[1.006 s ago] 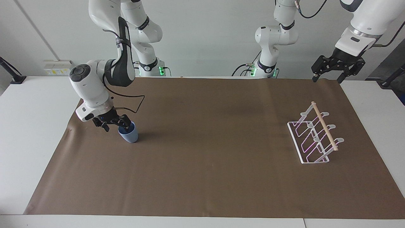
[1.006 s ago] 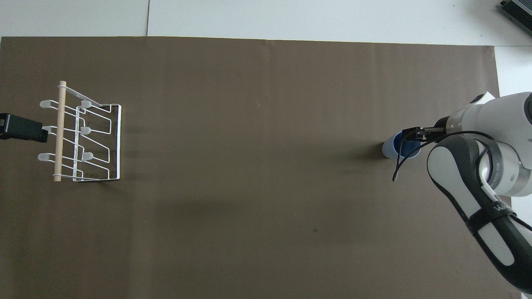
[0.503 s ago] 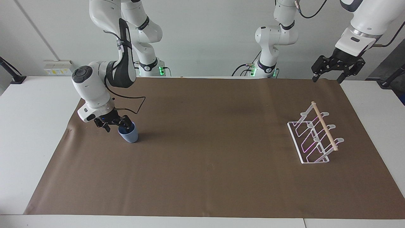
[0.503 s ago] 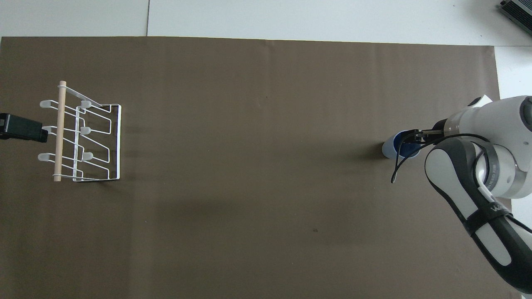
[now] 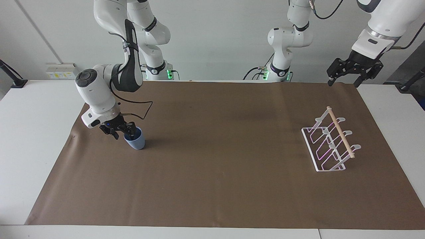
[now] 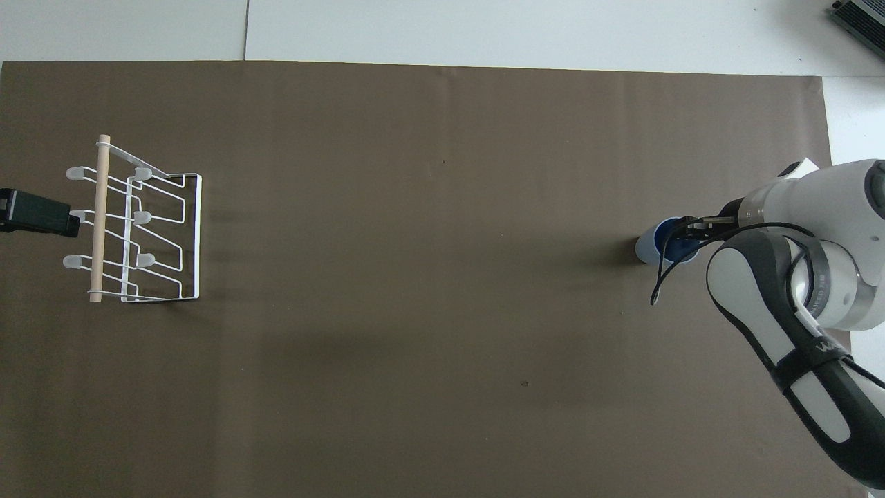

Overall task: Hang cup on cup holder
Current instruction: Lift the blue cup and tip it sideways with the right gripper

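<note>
The cup stands upright on the brown paper sheet that covers the middle of the surface, toward the right arm's end. It is light blue and narrows toward its base; its mouth faces up.

The right pincer is lowered at the cup's rim, on the side of the cup toward the right arm's end of the surface. One finger reaches down inside the cup's mouth and the other lies outside the wall, so the rim sits between them. Whether the fingers already press the wall cannot be told. The cup's base rests on the paper. In the overhead view the right pincer covers part of the cup's opening, and a black cable loops down across the rim.

The cup holder stands on the same sheet toward the left arm's end, well apart from the cup. It is a white wire rack with a rectangular base, slanted prong loops and a light wooden dowel across the top. Nothing hangs on it.

The left arm waits. The left pincer hangs in the air over the left arm's end of the paper, fingers spread apart and holding nothing. In the overhead view the left pincer overlaps the cup holder's prong tips.
</note>
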